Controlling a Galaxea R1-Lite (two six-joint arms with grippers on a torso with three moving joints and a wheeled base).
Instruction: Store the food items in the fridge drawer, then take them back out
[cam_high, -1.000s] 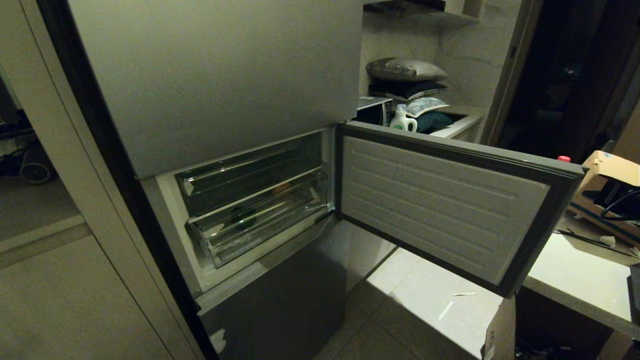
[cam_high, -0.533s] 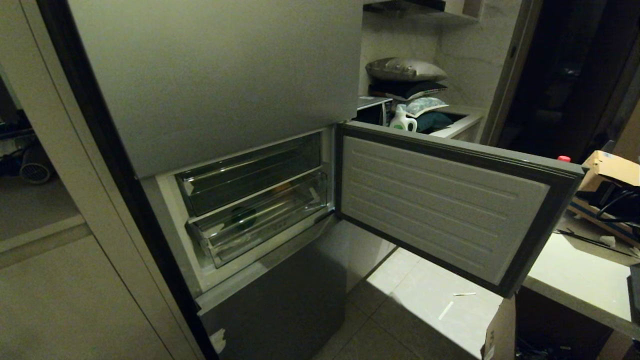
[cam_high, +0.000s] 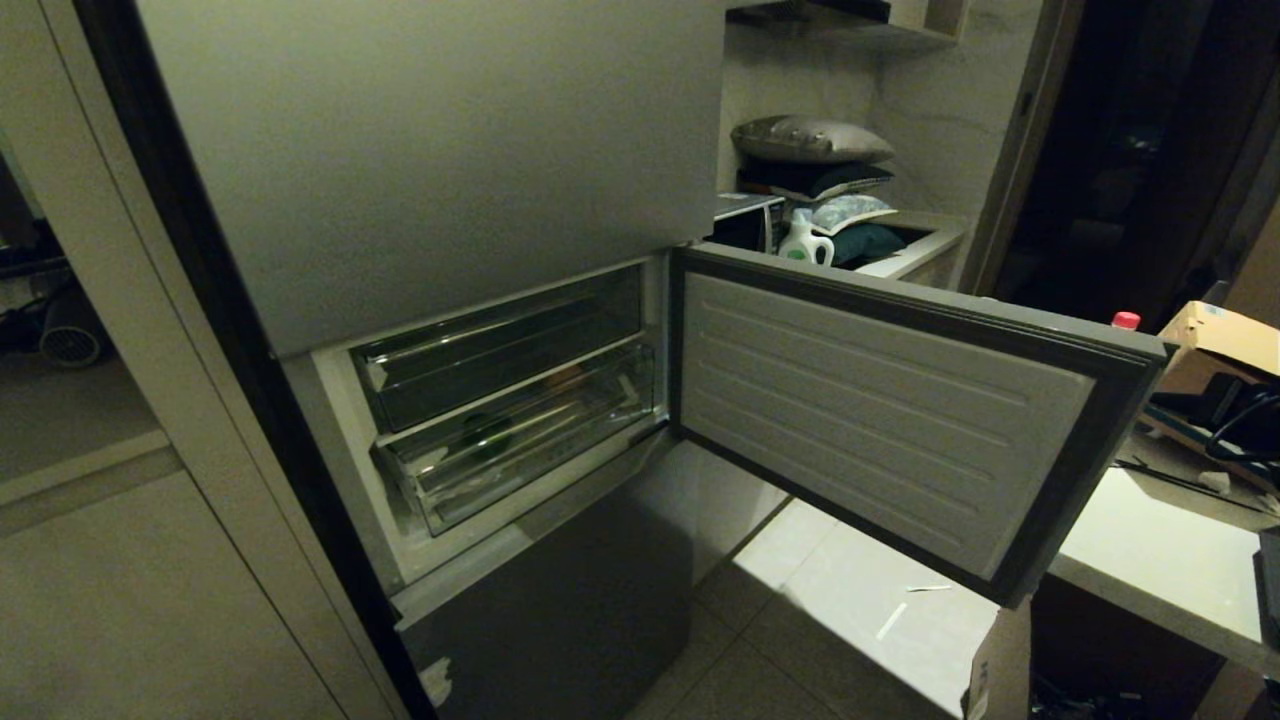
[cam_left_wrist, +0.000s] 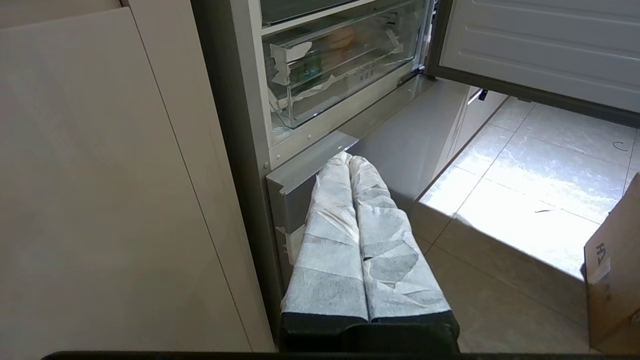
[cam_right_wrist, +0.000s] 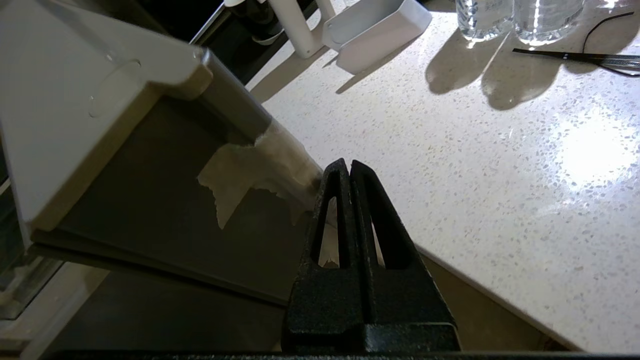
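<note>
Speckled counter (cam_right_wrist: 500, 190) lies beneath the right end effector (cam_right_wrist: 349, 167), fingers pressed together.

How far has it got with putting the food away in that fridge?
The storing looks done: an orange item and a dark green item lie inside the clear plastic fridge drawer, pushed in. Both grippers' fingers are shut on nothing, the right gripper by the grey open fridge door. Taking the food out is left.

Our left gripper (cam_left_wrist: 350, 159) has fingers wrapped in crinkly white tape over a black base; our right gripper (cam_right_wrist: 348, 165) is bare textured black with slotted fingers.
</note>
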